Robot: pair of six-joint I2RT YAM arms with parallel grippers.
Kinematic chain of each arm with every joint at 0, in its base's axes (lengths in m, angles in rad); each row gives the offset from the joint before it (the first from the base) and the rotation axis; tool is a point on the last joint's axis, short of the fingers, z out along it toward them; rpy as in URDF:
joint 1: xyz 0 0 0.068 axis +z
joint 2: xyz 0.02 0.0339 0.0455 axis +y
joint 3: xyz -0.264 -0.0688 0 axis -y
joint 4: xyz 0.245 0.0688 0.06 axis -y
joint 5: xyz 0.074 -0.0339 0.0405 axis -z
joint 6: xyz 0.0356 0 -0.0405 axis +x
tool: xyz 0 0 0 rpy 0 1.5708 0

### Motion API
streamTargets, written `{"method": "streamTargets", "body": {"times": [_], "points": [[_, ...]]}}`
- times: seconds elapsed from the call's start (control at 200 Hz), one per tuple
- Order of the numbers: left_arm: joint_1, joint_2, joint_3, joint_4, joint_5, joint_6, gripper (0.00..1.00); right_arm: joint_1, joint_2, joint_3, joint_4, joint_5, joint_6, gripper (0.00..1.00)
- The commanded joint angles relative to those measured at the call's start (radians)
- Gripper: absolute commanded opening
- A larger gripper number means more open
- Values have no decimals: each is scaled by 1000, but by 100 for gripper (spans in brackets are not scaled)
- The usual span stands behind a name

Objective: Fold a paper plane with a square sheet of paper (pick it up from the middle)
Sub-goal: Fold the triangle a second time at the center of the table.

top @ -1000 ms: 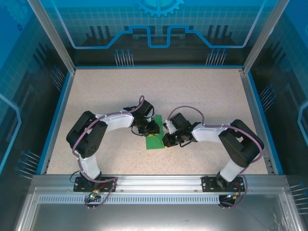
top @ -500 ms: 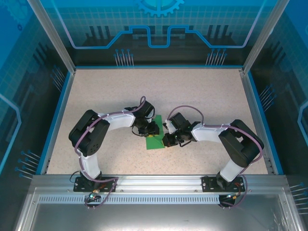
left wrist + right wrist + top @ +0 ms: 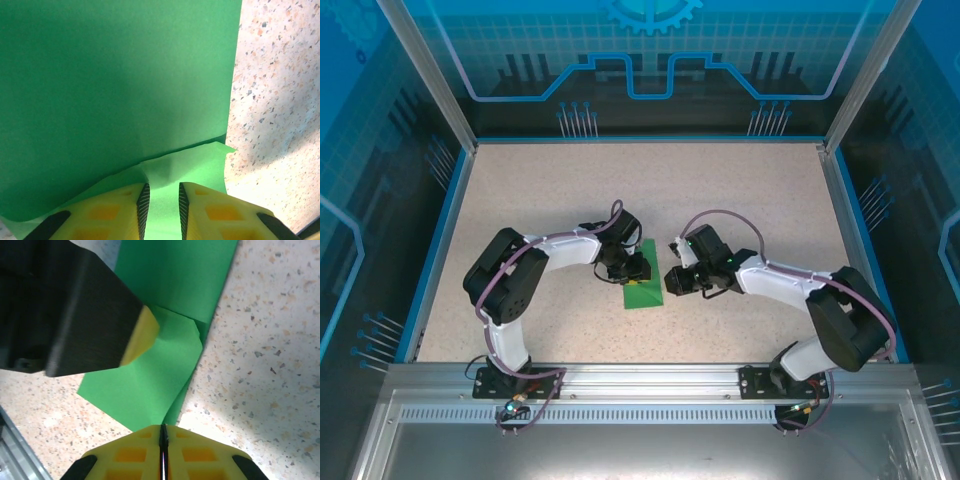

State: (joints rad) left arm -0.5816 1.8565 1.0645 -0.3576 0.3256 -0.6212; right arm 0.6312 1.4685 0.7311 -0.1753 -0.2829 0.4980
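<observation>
The square sheet of paper (image 3: 642, 294) is bright green and lies partly folded on the table's middle, between the two grippers. My left gripper (image 3: 633, 270) presses down on it from the left. In the left wrist view its fingertips (image 3: 161, 186) stand a narrow gap apart, with green paper (image 3: 115, 75) under and between them and a flap edge just ahead. My right gripper (image 3: 670, 283) is at the sheet's right edge. Its jaws (image 3: 163, 426) are shut, tips above the soft, raised fold of the paper (image 3: 150, 380). The left fingertip (image 3: 142, 337) holds that flap down.
The speckled beige table (image 3: 740, 200) is bordered by a blue frame and transparent walls. An aluminium rail (image 3: 640, 385) carrying both arm bases runs along the near edge. Open tabletop lies behind and to both sides of the paper.
The right arm has swung outward, and its gripper has drawn back a little to the right, to the sheet's edge. The left gripper and the paper have stayed in place.
</observation>
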Motion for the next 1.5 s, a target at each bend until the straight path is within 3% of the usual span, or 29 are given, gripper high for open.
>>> {"method": "streamTargets", "body": {"times": [0.0, 0.44, 0.715, 1.085, 1.375, 1.496], "points": [[5, 40, -16, -12, -60, 13, 27, -6, -14, -6, -9, -54, 22, 9], [4, 34, -30, 0, -66, 6, 27, 56, 137, -15, 124, -113, 53, 7], [4, 32, -32, -8, -70, 11, 27, 66, 198, -13, 114, -89, 32, 7], [15, 34, -41, -5, -105, 5, 26, 75, 203, -35, 56, -56, -5, 6], [24, 33, -50, 17, -128, -20, 26, 125, 149, 3, -75, 52, -50, 6], [23, 41, -46, 17, -121, -19, 26, 126, 116, 20, -45, 17, -29, 6]]}}
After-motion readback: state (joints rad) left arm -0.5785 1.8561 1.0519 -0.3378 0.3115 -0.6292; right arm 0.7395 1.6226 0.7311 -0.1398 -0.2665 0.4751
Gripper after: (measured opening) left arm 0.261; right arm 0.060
